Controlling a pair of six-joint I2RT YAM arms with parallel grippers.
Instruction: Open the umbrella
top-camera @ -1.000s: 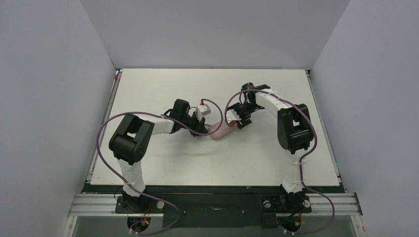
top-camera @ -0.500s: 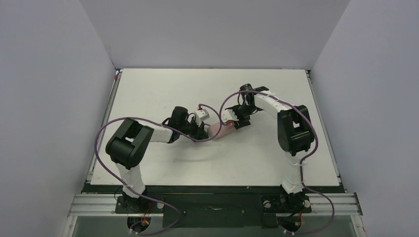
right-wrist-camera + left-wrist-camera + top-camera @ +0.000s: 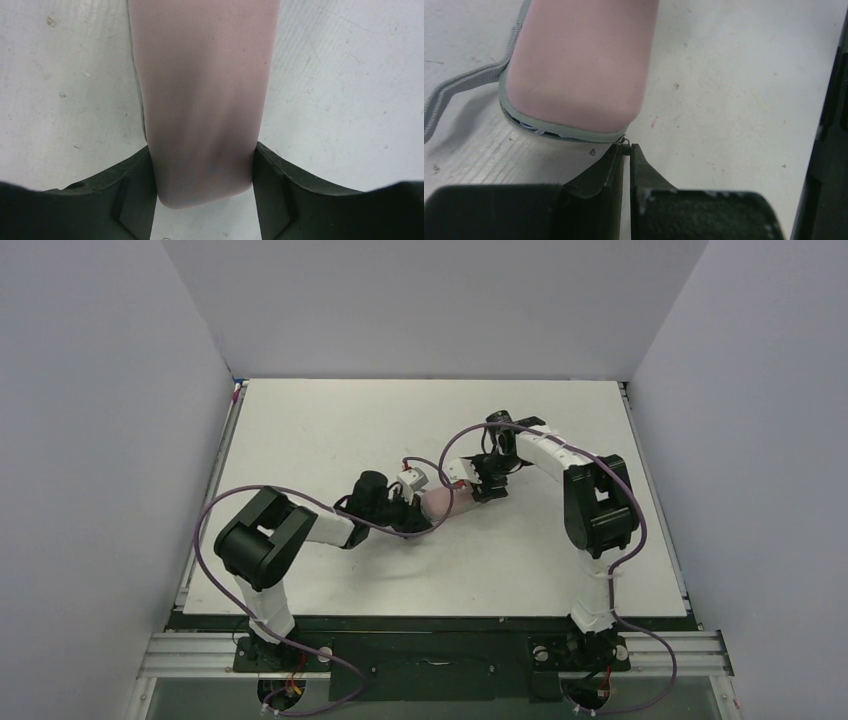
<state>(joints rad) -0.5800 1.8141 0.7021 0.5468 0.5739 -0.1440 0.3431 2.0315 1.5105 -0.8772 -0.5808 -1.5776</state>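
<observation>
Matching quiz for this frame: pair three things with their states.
1. left gripper
2. right gripper
3. strap

A. grey, trailing beside the pink case
B. fingers clamped on both sides of the pink case
C. fingers pinched on the zip pull

Pairs: 1-C, 2-B, 3-A

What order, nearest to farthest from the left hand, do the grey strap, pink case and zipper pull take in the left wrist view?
1. zipper pull, pinched at the tip of the shut left hand.
2. pink case, just beyond, up and left.
3. grey strap, far left.
</observation>
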